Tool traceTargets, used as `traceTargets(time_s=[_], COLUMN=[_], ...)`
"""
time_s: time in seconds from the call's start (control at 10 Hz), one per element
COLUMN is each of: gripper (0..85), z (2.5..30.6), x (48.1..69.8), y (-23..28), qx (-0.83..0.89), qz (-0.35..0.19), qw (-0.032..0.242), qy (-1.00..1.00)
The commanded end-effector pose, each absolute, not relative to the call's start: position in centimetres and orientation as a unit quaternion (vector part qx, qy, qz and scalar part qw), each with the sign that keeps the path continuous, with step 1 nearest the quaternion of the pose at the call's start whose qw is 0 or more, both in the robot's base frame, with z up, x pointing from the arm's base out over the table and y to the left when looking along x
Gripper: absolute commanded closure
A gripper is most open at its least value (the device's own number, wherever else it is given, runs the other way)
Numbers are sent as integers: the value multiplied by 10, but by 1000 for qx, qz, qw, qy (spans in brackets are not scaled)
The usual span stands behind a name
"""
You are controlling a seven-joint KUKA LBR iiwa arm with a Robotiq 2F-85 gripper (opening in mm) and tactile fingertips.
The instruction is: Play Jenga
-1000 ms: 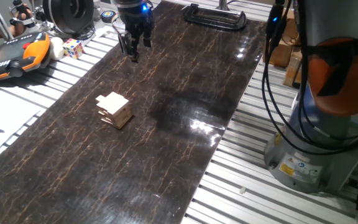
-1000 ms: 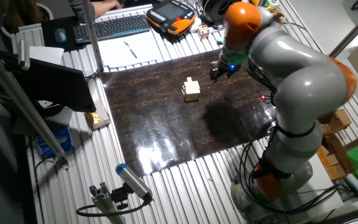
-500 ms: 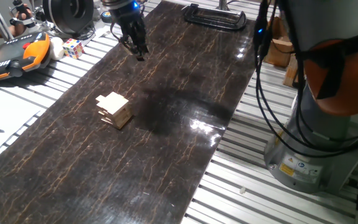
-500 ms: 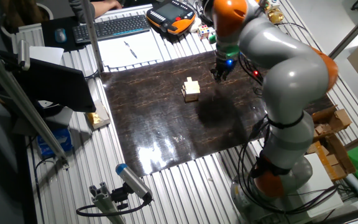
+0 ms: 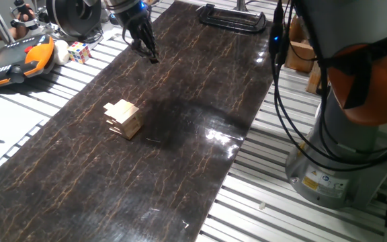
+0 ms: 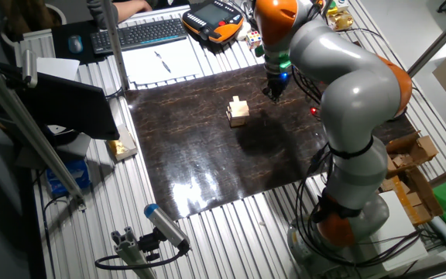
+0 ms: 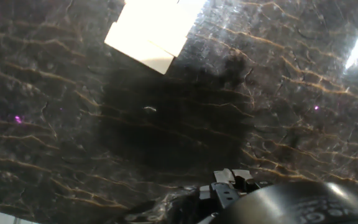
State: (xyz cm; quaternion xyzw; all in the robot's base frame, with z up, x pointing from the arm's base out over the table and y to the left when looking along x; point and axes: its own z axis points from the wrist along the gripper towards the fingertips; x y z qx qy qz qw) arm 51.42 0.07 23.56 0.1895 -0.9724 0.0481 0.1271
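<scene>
The Jenga stack (image 5: 124,118), a small pile of pale tan wooden blocks in crossed layers, stands upright on the dark marbled mat (image 5: 193,154), left of centre. It also shows in the other fixed view (image 6: 238,112). In the hand view its pale top (image 7: 151,28) lies at the upper edge. My gripper (image 5: 149,55) hangs high over the mat's far left part, well beyond the stack and apart from it. Its dark fingertips (image 7: 227,182) sit bunched together with no gap and hold nothing. From the other side the gripper (image 6: 274,94) is to the right of the stack.
A multicoloured puzzle cube (image 5: 79,52) and an orange teach pendant (image 5: 15,60) lie left of the mat. A black clamp (image 5: 232,17) sits at the mat's far end. The arm's base (image 5: 341,161) and cables stand on the right. A keyboard (image 6: 138,35) lies beyond the mat.
The gripper has turned a little but stayed in the same place. The Jenga stack has not moved.
</scene>
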Motion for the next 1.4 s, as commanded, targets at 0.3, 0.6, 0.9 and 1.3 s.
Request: traceTargets(time_s=[0.3, 0.6, 0.9, 1.3], gripper=[840, 840, 840, 843], z=[236, 235, 235, 235], x=[514, 514, 514, 514], y=[1, 1, 1, 1], qx=[187, 191, 197, 168], qz=[49, 47, 47, 48], qw=[127, 126, 126, 122], qy=[-973, -972, -971, -977])
